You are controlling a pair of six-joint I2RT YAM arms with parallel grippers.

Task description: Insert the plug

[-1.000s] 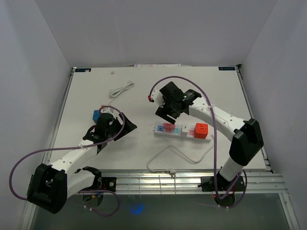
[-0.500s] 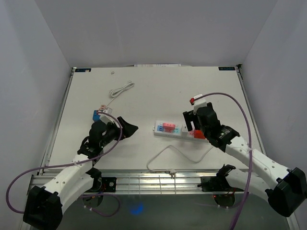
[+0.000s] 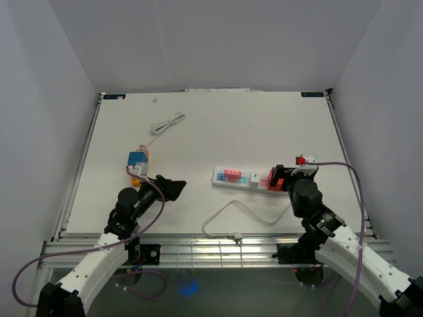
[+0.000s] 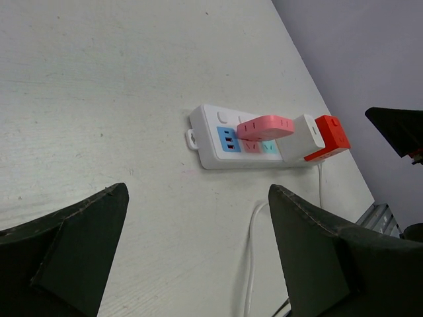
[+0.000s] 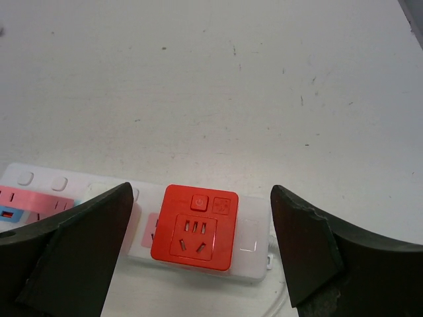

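While the left arm hangs back from the work, the red plug (image 5: 198,228) sits in the power strip (image 3: 246,179) just right of centre in the overhead frame, apparently already pushed home at the strip's right end. The left gripper (image 4: 198,190) has its jaws spread wide and empty over bare table (image 4: 99,79). The right gripper (image 5: 201,195) is likewise spread, its fingers either side of the plug without touching it.

The plug looks like a rigid plastic cube, light, with smooth and probably slippery faces. The sound hold would be across two opposite flat side walls, leaving the top face alone and pressing straight so the pins do not bend. The strip seems light enough to skid and may want steadying on its bare white body.

Only the overhead camera shows a blue adapter (image 3: 137,158) and a white cable (image 3: 167,123) in the upper left; it also shows the strip's cord (image 3: 231,211) looping toward the bottom of the frame. The left wrist's low angle shows what stands proud of the strip: a pink plug (image 4: 264,125), a white block (image 4: 301,137), then the red one. The right wrist looks down on the red top face, giving its socket holes and button but not how deep it is seated.
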